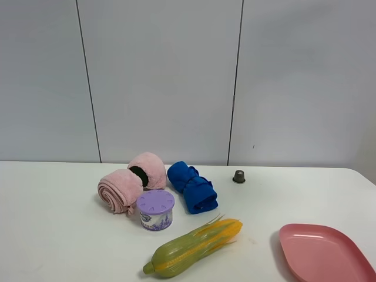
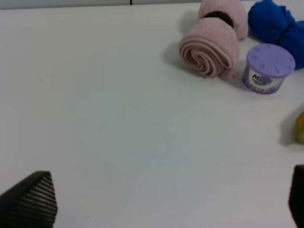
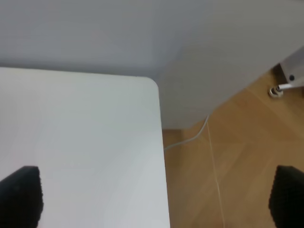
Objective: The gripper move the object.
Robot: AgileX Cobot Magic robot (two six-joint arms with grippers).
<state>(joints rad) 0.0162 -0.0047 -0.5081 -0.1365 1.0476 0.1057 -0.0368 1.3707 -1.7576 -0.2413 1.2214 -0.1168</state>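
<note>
The small round tub with a lilac dotted lid [image 1: 155,210] stands upright on the white table, just in front of a pink rolled towel. It also shows in the left wrist view [image 2: 268,68]. Neither arm appears in the exterior high view. My left gripper [image 2: 166,204] is open and empty, its black fingertips [image 2: 33,199] wide apart over bare table, well short of the tub. My right gripper [image 3: 154,199] is open and empty, above the table's corner and the floor beside it.
A pink rolled towel [image 1: 126,185] and a blue rolled cloth [image 1: 192,187] lie behind the tub. A yellow-green corn cob [image 1: 194,247] lies in front, a pink plate [image 1: 323,252] at the front right, and a tiny brown capsule [image 1: 239,176] further back.
</note>
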